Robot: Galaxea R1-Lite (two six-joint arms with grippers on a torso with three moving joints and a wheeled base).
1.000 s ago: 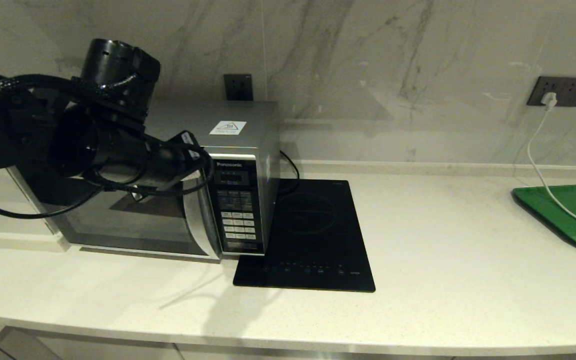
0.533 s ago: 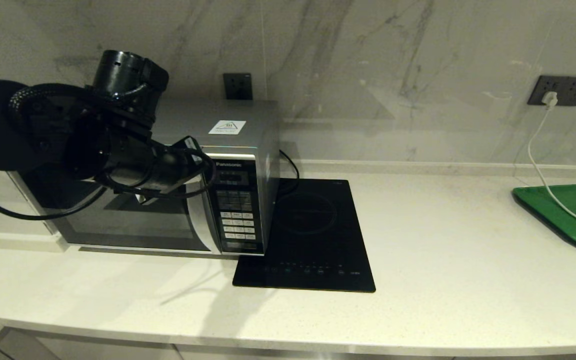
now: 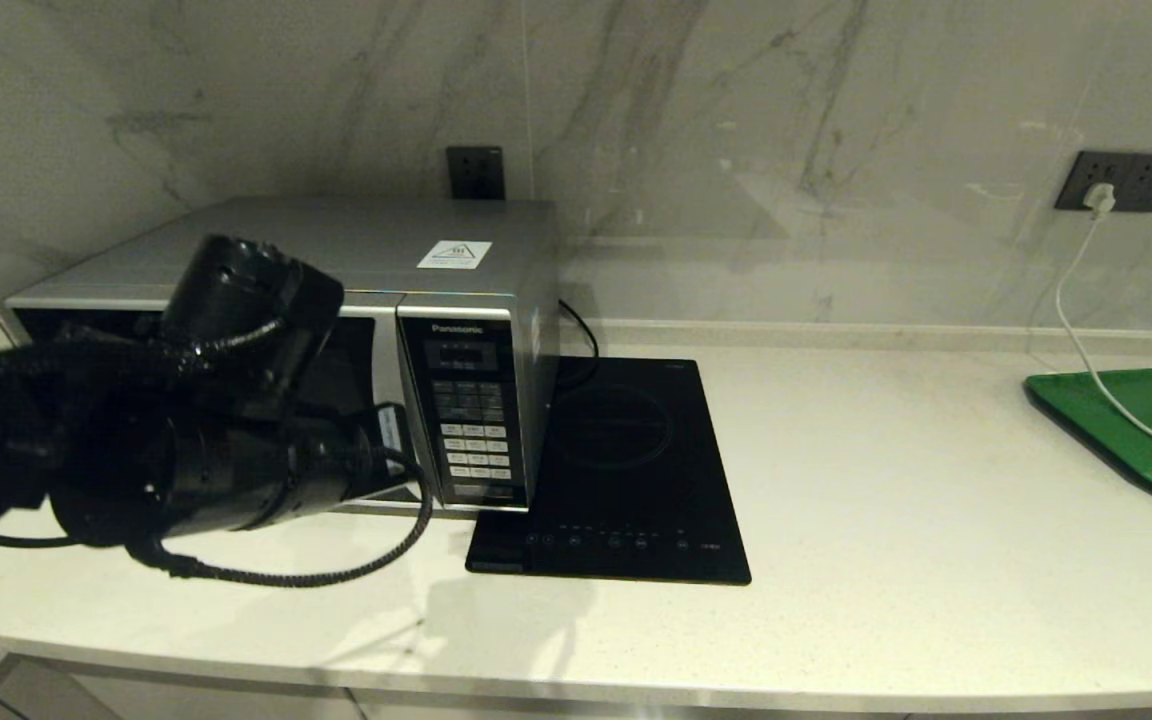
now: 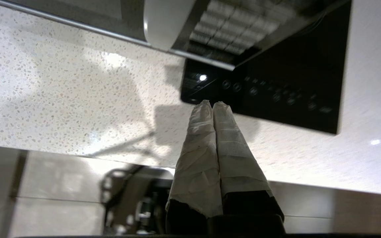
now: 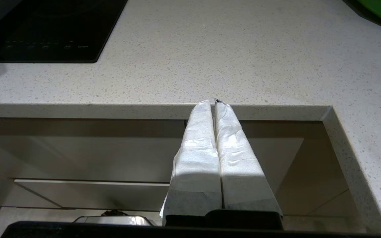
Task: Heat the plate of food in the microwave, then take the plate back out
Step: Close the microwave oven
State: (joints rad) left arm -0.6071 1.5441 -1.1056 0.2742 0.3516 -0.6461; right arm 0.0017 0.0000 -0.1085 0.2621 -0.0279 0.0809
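Observation:
The silver microwave stands at the back left of the counter with its dark door closed flat against the front. Its keypad and curved handle strip show in the left wrist view. My left arm hangs low in front of the door, hiding most of the glass. My left gripper is shut with nothing in it, above the counter near the hob's front corner. My right gripper is shut and empty, parked below the counter's front edge. The plate of food is out of view.
A flat black induction hob lies right beside the microwave. A green tray sits at the far right, with a white cable running across it from a wall socket. The counter's front edge is close to my right gripper.
The microwave door, ajar a second ago, has swung shut. My left arm has since dropped from the door's upper part to low in front of it, nearer to me.

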